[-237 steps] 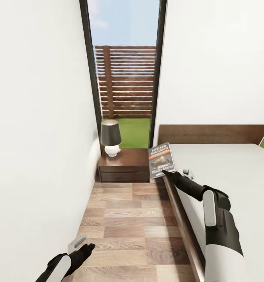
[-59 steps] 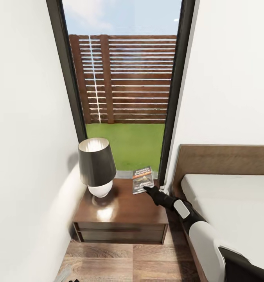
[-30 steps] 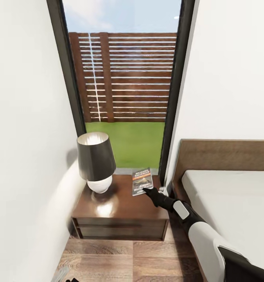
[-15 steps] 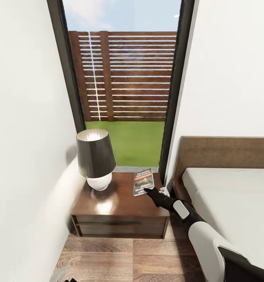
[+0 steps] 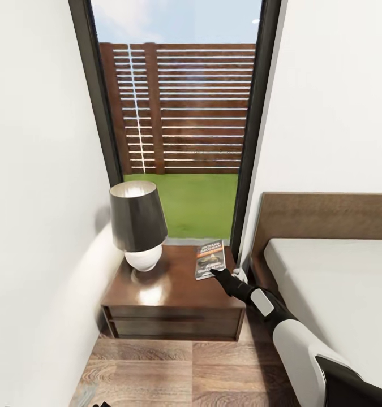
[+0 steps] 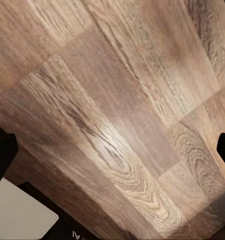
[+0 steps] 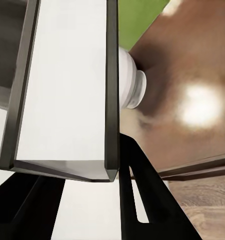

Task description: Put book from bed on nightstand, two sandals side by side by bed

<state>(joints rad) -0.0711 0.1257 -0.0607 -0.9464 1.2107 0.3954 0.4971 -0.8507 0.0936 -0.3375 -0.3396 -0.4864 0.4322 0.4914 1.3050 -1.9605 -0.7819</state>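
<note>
The right gripper (image 5: 215, 272) has its jaws clamped on the book (image 5: 209, 259), held over the nightstand's (image 5: 174, 297) back right corner beside the lamp (image 5: 137, 224). The left jaws are open and empty.

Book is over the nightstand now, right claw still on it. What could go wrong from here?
The book sits at the nightstand top's back right corner, near the edge by the window; released there, it may slip off. The right claw grips only its near edge, so it could tip. A swing toward the lamp might knock it.
</note>
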